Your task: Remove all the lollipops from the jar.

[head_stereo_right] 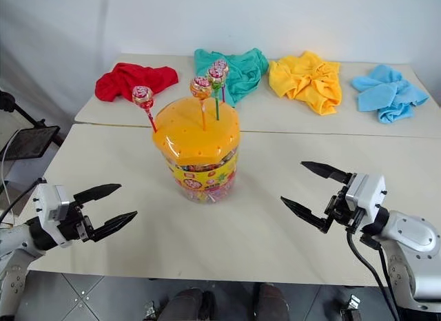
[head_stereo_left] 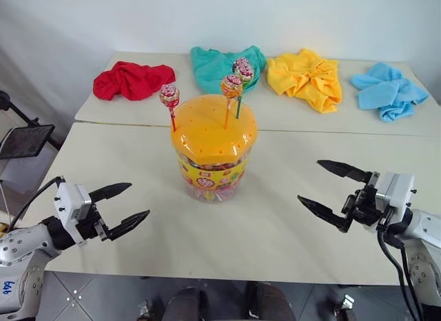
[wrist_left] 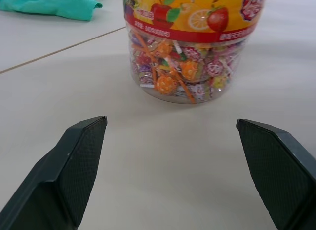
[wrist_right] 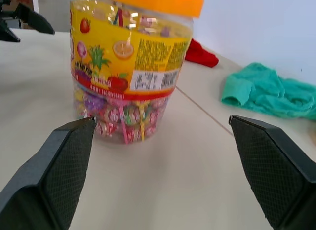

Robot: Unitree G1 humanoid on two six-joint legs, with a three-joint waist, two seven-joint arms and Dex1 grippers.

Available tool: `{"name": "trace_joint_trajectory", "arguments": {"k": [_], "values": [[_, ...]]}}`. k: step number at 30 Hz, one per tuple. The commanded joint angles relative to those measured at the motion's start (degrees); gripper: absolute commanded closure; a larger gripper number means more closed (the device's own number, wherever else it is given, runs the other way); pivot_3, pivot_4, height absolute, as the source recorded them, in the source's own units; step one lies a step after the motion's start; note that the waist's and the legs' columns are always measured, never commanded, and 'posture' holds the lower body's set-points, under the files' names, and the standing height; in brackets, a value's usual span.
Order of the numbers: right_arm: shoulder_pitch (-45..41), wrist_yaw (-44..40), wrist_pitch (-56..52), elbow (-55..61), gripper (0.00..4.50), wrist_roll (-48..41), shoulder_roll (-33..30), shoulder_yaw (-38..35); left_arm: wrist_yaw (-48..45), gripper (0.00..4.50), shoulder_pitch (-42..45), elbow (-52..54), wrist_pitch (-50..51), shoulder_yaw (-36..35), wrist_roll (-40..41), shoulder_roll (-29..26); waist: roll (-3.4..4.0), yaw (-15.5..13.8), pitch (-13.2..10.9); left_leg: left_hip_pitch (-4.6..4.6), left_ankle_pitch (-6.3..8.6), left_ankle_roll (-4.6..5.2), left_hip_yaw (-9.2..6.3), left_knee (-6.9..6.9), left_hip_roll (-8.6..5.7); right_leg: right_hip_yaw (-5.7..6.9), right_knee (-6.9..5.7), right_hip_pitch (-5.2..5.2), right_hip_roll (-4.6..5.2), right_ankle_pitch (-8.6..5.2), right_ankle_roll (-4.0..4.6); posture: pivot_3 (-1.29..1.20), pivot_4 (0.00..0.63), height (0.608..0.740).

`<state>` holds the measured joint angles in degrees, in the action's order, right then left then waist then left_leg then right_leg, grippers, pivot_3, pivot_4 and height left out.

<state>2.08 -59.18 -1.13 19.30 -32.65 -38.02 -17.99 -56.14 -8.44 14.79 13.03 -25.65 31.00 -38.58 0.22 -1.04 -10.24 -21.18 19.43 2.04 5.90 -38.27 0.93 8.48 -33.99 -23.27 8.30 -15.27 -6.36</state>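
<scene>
From the head camera, the jar point(head_stereo_left: 213, 152) stands upright near the middle of the white table point(head_stereo_left: 275, 224), its domed orange lid point(head_stereo_left: 214, 128) on top. Four lollipops stand in the lid's holes: one point(head_stereo_left: 169, 96) at the lid's left edge on a red stick, one point(head_stereo_left: 231, 86) near the centre on an orange stick, and two more point(head_stereo_left: 243, 69) close together behind it, toward the far side. The left gripper point(head_stereo_left: 119, 208) hangs level over the table's near left part, well apart from the jar, its two black fingers spread wide and empty, pointing inward toward the jar. The right gripper point(head_stereo_left: 331, 190) mirrors it on the near right, fingers likewise wide apart, holding nothing, also well apart from the jar. Along the far table lie a red cloth point(head_stereo_left: 132, 80), a teal cloth point(head_stereo_left: 217, 65), a yellow cloth point(head_stereo_left: 306, 78) and a blue cloth point(head_stereo_left: 388, 91).

From the left wrist camera, the gripper's fingers point(wrist_left: 74, 171) stand far apart, with bare tabletop between them and the jar's clear lower wall straight ahead, packed with wrapped candies under the printed label point(wrist_left: 192, 15). Nothing touches the fingers.

From the right wrist camera, the two fingers point(wrist_right: 59, 166) are again spread wide and empty. The jar stands ahead, off toward one finger's side, the label and barcode facing the camera. The tips of the left gripper show beyond the jar at the frame's corner.
</scene>
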Motion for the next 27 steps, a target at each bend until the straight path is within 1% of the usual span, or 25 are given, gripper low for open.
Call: {"name": "trace_joint_trajectory", "arguments": {"k": [1,4,5,7,9,10,13,17,20,22,25,27], "values": [[-0.21,-2.3,1.58,0.43,0.0,0.79,-1.86,0.48,-1.72,0.04,-0.28,-0.98,0.01,-0.59,1.28,-1.41,0.0,0.06,0.0,0.0,0.01,0.03,0.05,-0.01,0.0,0.0,0.02,0.0,0.0,0.0,0.0,0.0,0.15,0.74],[-0.47,-2.39,-0.23,2.35,0.0,-1.15,-1.92,1.06,-2.53,0.04,0.82,-0.92,3.65,-1.77,5.61,-1.98,-0.01,0.02,0.0,0.01,-0.01,0.11,0.14,-0.11,0.0,-0.06,0.02,0.0,0.03,0.0,0.0,0.0,0.15,0.74],[-1.17,-1.04,-1.63,3.86,0.0,-3.1,-1.3,1.04,-2.65,0.04,1.35,-0.72,4.53,-2.12,6.77,-2.23,-0.01,0.02,-0.01,0.0,-0.01,0.11,0.13,-0.17,0.01,-0.07,0.0,0.01,0.05,0.0,0.0,0.0,0.15,0.74],[-5.52,4.46,-6.39,8.64,0.0,-10.18,0.15,1.24,1.19,0.04,6.4,1.6,13.77,-5.4,18.99,-3.71,-0.03,0.01,-0.07,-0.01,0.0,0.12,0.13,-0.35,0.01,-0.14,-0.02,-0.05,0.15,0.0,0.0,0.0,0.15,0.74],[-7.9,6.49,-8.17,10.96,0.0,-13.42,1.21,1.27,2.99,0.04,10.55,2.97,19.48,-6.68,26.42,-5.45,-0.09,-0.04,-0.17,-0.14,0.03,0.06,0.0,-0.64,0.12,-0.57,-0.15,-0.1,0.27,0.02,0.05,0.0,0.15,0.74],[-8.4,6.63,-8.25,11.52,0.0,-14.03,1.65,1.29,3.27,0.04,12.8,2.97,20.89,-6.35,27.93,-6.39,-0.14,-0.23,-0.14,-0.16,0.06,0.0,-0.03,-0.71,0.2,-0.7,-0.17,-0.12,0.27,0.05,0.11,0.0,0.15,0.74],[-8.87,7.29,-8.56,13.23,0.0,-15.19,2.3,1.28,3.89,0.04,18.44,2.46,21.85,-4.46,28.27,-7.6,-0.11,-0.41,-0.13,-0.1,0.13,-0.11,-0.23,-0.69,0.17,-0.72,-0.34,-0.06,0.2,0.06,0.1,0.0,0.15,0.74],[-9.53,8.63,-8.96,14.46,0.0,-14.88,2.68,1.75,4.36,0.04,29.14,-0.24,20.34,2.38,24.4,-6.82,-0.12,-0.4,-0.16,-0.16,0.13,-0.07,0.02,-0.65,0.06,-0.65,-0.5,-0.18,-0.14,0.07,0.07,0.0,0.15,0.74],[-10.55,9.82,-8.69,14.77,0.0,-13.99,3.4,2.67,5.04,0.04,36.93,-4.02,18.66,7.04,21.44,-3.54,-0.17,-0.33,-0.19,-0.16,0.09,0.05,0.24,-0.71,0.01,-0.69,-0.36,-0.17,-0.29,0.1,0.0,0.0,0.15,0.74],[-11.19,10.32,-8.48,14.72,0.0,-13.45,3.83,3.23,4.65,0.04,39.21,-5.86,18.21,8.68,19.98,-2.11,-0.17,-0.21,-0.19,-0.13,0.07,0.08,0.36,-0.71,0.03,-0.79,-0.27,-0.16,-0.32,0.14,-0.06,0.0,0.15,0.74],[-11.3,11.06,-8.14,14.92,0.0,-12.79,4.36,3.6,4.39,0.63,42.27,-5.4,20.4,10.21,21.96,0.03,-0.21,0.03,-0.21,-0.11,0.07,0.08,0.5,-0.71,0.13,-0.92,-0.28,-0.23,-0.47,0.15,-0.07,0.0,0.15,0.74],[-11.0,11.38,-7.99,15.13,0.0,-12.59,4.69,3.66,3.74,1.21,42.11,-5.54,21.68,10.02,22.66,-0.05,-0.22,0.14,-0.21,-0.12,0.1,0.03,0.5,-0.72,0.27,-0.92,-0.28,-0.27,-0.61,0.15,-0.07,0.0,0.15,0.74]]}}
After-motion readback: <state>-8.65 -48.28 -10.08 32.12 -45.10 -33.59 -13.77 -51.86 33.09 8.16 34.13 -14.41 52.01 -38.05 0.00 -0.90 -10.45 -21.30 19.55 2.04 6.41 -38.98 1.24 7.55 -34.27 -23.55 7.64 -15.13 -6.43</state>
